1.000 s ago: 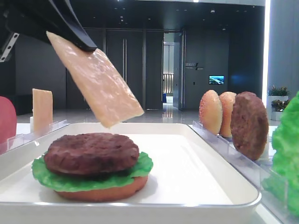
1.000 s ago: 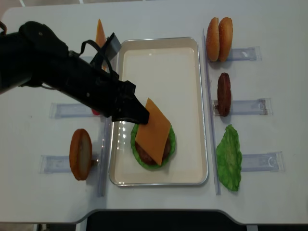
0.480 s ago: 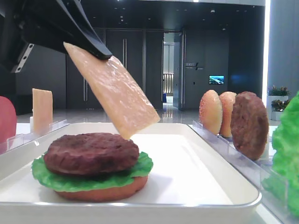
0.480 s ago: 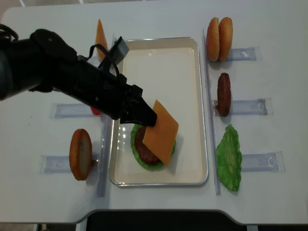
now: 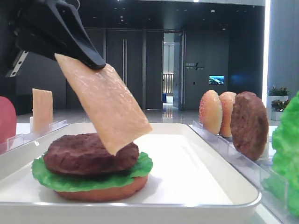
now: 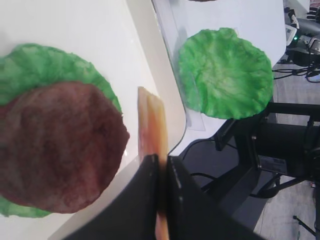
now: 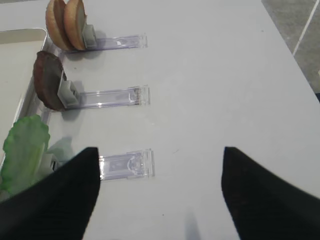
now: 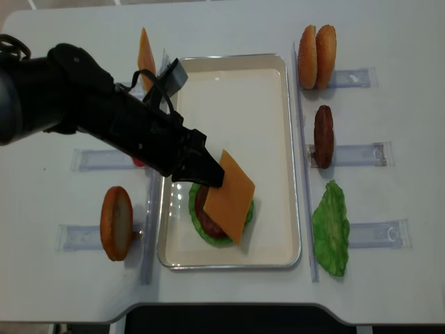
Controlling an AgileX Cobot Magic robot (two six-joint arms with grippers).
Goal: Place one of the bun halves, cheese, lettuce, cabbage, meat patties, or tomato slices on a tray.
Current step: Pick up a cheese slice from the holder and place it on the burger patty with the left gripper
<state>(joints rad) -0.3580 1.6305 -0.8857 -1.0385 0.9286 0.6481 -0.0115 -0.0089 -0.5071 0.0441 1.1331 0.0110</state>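
My left gripper (image 8: 212, 177) is shut on one corner of the cheese (image 8: 231, 197), a thin pale orange square hanging tilted over the white tray (image 8: 236, 104). In the low view the cheese (image 5: 105, 105) slopes down from the gripper (image 5: 96, 63), and its lower corner overlaps the dark meat patty (image 5: 79, 154). I cannot tell whether they touch. The patty rests on lettuce (image 5: 93, 179) and a flat bun half (image 5: 107, 192). From the left wrist, the cheese (image 6: 152, 125) shows edge-on beside the patty (image 6: 55, 150). My right gripper (image 7: 160, 185) is open over bare table.
Clear racks on the right hold two bun halves (image 8: 316, 47), a patty (image 8: 323, 136) and a lettuce leaf (image 8: 330, 226). On the left stand another cheese slice (image 8: 144, 52), a bun half (image 8: 116, 223) and a red tomato slice (image 5: 7, 119).
The left gripper has brought the cheese lower and a little back over the patty stack. Its bottom corner now overlaps the patty in the low view.
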